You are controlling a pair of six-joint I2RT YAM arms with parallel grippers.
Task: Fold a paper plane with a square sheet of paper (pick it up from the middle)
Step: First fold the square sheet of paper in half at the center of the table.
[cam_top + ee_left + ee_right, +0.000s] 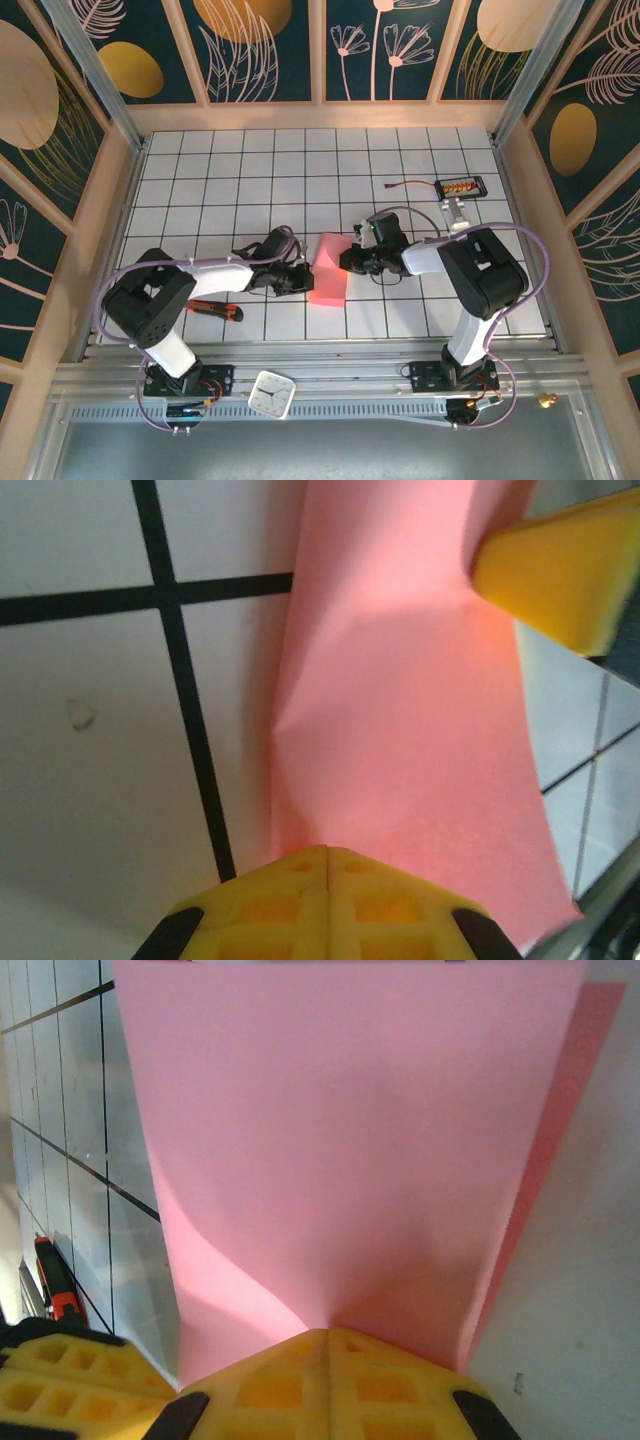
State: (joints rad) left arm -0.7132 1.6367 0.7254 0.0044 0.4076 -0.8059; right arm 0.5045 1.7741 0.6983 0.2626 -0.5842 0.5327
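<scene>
Salmon-pink and thin, the sheet of paper (pixel 328 270) lies near the middle of the tabletop (pixel 250 170), stretched between the jaws of the two arms. It looks doubled over: in the right wrist view a second, darker layer peeks out along the right-hand edge. The left jaws are pressed together on one edge, their yellow pads (pixel 270 910) meeting with the paper running into the seam. The right jaws are closed the same way, pinching the opposite edge. Between them the sheet bows up off the tiles, and the left wrist view shows a soft dent near its left border.

I judge it to be nearly weightless and quite limp. It will likely sag or buckle wherever it is unsupported, and any dent pressed into it probably stays (a stray crease would spoil the later folds). It probably slides easily on the smooth tiles, so a flat edge would be hard to get under. It could tear if the arms pull apart.

The best hold seems to be a shallow pinch right at an edge, close to the fold line, with only light tension. A red-handled tool (pixel 215 310) lies well apart to the left.
</scene>
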